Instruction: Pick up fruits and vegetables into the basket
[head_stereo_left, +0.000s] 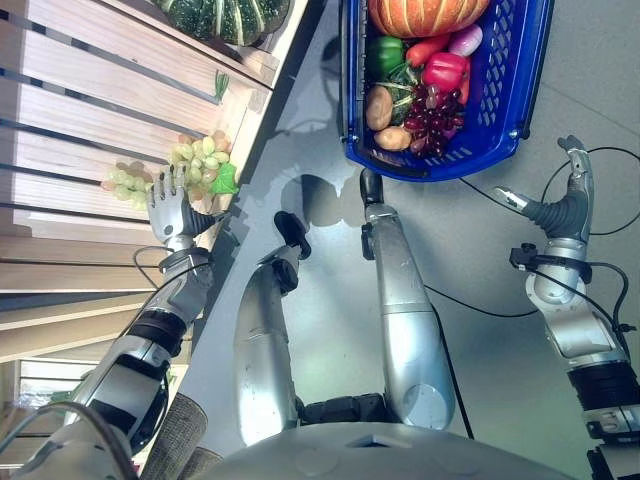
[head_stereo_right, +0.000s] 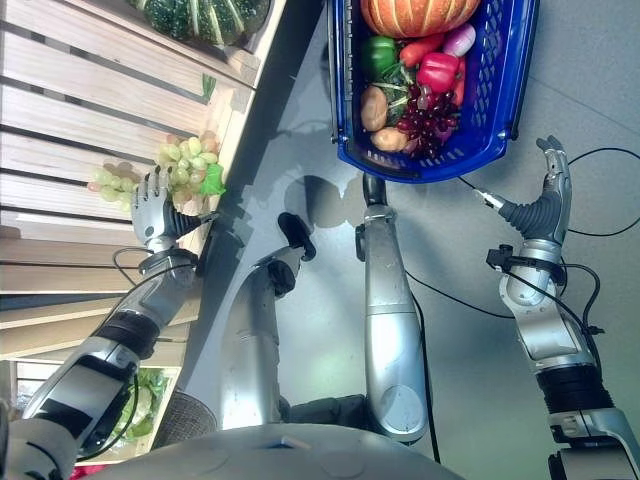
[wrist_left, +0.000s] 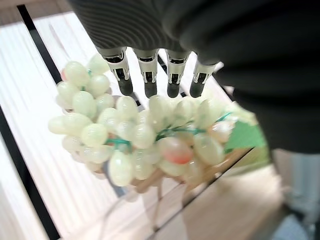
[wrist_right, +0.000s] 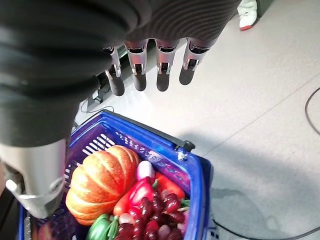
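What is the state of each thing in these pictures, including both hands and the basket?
Left hand: open, fingers straight, at the green grapes.
Right hand: open, holds nothing, beside the basket.
Green grapes: lying at the edge of the wooden shelf, not lifted.
Blue basket: on the floor, full of produce.
Orange pumpkin: in the basket.
Dark red grapes: in the basket.
Green squash: on the shelf.

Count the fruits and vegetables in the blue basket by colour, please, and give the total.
In the blue basket:
Orange: 1, pumpkin
Green: 1, pepper
Red: 4, pepper, two carrot-like pieces, dark grapes
Purple: 1, onion-like piece
Brown: 2, potatoes
Total: 9 visible
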